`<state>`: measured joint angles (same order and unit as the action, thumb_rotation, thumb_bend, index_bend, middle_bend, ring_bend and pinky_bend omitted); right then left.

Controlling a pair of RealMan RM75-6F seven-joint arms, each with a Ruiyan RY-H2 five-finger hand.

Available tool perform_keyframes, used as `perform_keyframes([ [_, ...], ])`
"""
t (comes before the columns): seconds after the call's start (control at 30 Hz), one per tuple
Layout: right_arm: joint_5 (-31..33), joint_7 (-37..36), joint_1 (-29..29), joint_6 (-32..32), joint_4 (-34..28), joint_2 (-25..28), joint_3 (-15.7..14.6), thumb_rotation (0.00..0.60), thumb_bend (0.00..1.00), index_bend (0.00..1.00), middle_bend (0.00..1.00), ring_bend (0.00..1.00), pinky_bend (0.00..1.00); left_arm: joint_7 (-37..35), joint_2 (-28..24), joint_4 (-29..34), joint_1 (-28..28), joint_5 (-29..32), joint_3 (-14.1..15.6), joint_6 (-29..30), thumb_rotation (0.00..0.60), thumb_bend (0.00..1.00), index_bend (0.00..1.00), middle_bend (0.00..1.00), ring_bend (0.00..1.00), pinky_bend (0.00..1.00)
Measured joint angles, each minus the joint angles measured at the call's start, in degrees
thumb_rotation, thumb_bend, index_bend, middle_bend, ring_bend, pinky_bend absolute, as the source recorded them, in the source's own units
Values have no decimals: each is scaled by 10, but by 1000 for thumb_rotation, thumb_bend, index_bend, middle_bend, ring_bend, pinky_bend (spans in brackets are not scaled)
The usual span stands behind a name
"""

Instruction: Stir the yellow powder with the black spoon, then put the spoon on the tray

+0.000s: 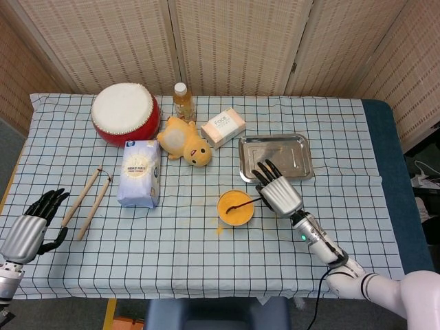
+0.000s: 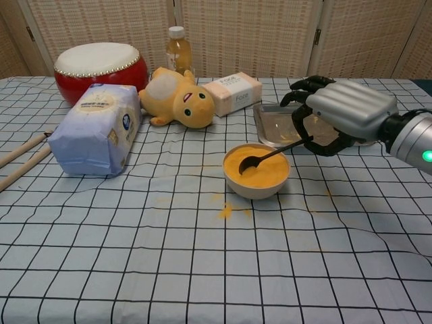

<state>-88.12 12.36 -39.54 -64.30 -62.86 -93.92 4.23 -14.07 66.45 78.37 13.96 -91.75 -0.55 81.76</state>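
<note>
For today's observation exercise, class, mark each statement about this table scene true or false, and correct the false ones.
1. The right hand holds the black spoon with its head in the bowl of yellow powder. True.
2. The metal tray already has the spoon lying on it. False: the spoon is in the bowl, held by the hand.
3. Some yellow powder is spilled on the checked tablecloth in front of the bowl. True.
4. The left hand grips the two wooden drumsticks. False: it holds nothing; the drumsticks lie on the cloth beside it.
5. The plush toy lies between the red drum and the white box. True.
</note>
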Motion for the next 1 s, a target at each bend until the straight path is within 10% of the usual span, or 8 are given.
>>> perform_keyframes([
  [1.0, -11, -1, -2, -25, 83, -48, 0, 600, 476, 857, 175, 0, 54, 3, 1, 0, 1, -1, 1, -1, 600, 453, 0, 0, 0, 188],
])
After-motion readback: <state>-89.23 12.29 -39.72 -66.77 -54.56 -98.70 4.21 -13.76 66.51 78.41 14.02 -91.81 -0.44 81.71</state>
